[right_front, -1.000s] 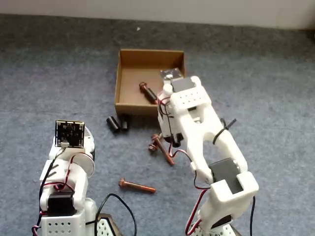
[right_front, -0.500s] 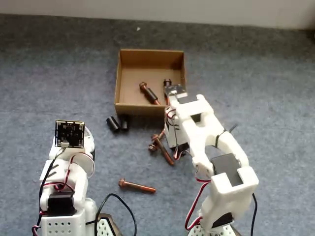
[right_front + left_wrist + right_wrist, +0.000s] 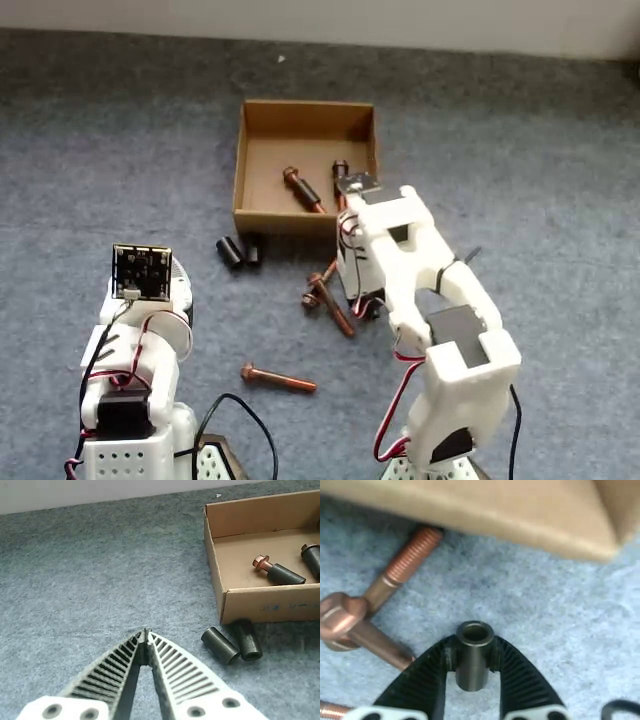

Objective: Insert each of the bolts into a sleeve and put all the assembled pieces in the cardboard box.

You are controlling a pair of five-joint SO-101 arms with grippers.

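- The right gripper is clamped on a black sleeve just outside the cardboard box. The sleeve's open bore faces straight up.
- Two copper bolts lie crossed on the grey carpet just beside that sleeve. One bolt has its head away from the jaws and its threaded tip at the foot of the box wall.
- Its long axis slants away from the sleeve's bore rather than lining up with it. The second bolt runs off from beneath that head at a sharp angle.
- The next move likely turns on this offset: the bolts lie to one side of the sleeve's mouth, not in front of it. Sleeve and thread would have to be brought onto one line before anything slides home.
- The left gripper is closed on nothing above the carpet. It points toward two loose sleeves lying just beside the box's outer wall, well apart from the crossed bolts. The right arm is by far the nearer to those bolts.
- A third bolt lies alone between the two arms' bases, closer to the left arm.
- Two assembled pieces already rest inside the box.
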